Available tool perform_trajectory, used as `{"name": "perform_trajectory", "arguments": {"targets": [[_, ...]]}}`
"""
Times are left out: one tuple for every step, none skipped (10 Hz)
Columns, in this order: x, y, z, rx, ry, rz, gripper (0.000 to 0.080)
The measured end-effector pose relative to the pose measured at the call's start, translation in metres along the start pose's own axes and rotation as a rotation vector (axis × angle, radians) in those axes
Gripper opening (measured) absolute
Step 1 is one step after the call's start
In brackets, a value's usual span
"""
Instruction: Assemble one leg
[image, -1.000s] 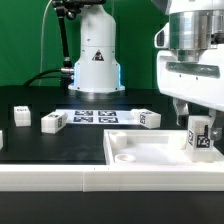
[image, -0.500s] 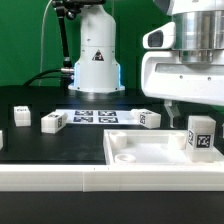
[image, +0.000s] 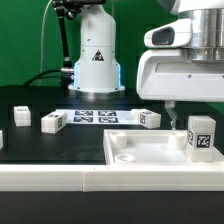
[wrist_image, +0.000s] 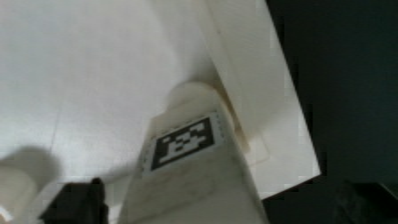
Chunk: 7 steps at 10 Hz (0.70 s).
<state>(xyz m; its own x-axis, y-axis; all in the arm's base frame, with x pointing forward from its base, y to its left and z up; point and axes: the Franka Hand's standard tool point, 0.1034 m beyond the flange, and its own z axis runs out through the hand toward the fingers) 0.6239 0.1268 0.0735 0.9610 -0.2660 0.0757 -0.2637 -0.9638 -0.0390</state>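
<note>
The leg (image: 200, 136), a small white block with a square tag, stands upright in the corner of the white panel (image: 145, 152) at the exterior view's right. My gripper (image: 196, 116) hovers just above it, jaws open and clear of the leg. One finger (image: 170, 114) hangs beside the leg; the other is out of frame. In the wrist view the leg (wrist_image: 187, 145) rises from the panel (wrist_image: 89, 70) between my two dark fingertips, and my gripper (wrist_image: 214, 212) is not touching it.
Four more loose legs (image: 22, 116), (image: 52, 122), (image: 148, 118) lie on the black table around the marker board (image: 95, 116). The arm's white base (image: 95, 55) stands behind. A white rail (image: 60, 177) runs along the table's front edge.
My gripper has let go of the leg and moved slightly sideways. The leg now stands alone on the panel corner.
</note>
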Motion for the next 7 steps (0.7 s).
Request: {"name": "perform_trajectory", "arguments": {"targets": [[-0.0009, 0.0002, 0.0005, -0.022, 0.005, -0.072, 0.0648], [-0.001, 0.0018, 0.0009, -0.045, 0.009, -0.136, 0.0648], [-0.0006, 0.0029, 0.0008, -0.069, 0.015, -0.217, 0.0648], [0.0009, 0.0043, 0.0007, -0.078, 0.022, -0.291, 0.0648], [0.0012, 0.005, 0.0008, -0.078, 0.021, -0.31, 0.0648], [0.0012, 0.005, 0.0008, -0.078, 0.021, -0.307, 0.0648], [0.0013, 0.005, 0.0008, -0.078, 0.021, -0.307, 0.0539]]}}
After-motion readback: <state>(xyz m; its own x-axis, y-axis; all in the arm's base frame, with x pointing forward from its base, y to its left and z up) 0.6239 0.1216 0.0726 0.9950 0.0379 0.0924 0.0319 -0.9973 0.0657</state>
